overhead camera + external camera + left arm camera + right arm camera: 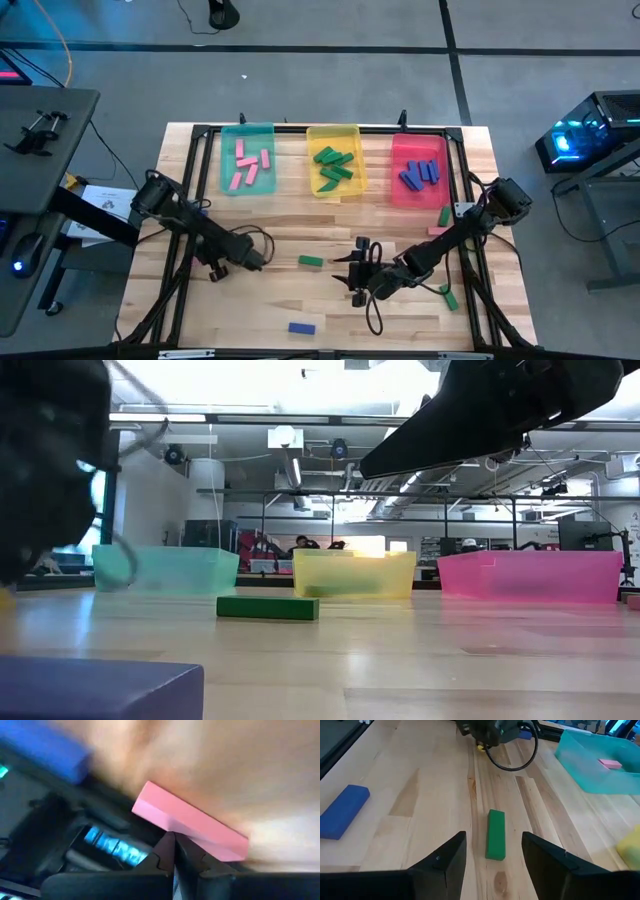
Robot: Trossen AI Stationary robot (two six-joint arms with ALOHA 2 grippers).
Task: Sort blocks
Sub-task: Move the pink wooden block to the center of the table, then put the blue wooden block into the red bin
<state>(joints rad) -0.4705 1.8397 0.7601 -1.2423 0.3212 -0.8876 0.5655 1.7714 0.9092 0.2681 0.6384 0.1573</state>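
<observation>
Right wrist view is showing the right tool (492, 855), fingers spread, facing the green block (495, 834) lying lengthwise ahead, mid-surface.

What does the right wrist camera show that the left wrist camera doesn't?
Only the right wrist view shows a green block lying on the table ahead of the open right end effector, plus the teal tray. Only the left wrist view shows the shut left end effector with a pink block beyond its fingertips. Both show a blue block on the wood.
</observation>
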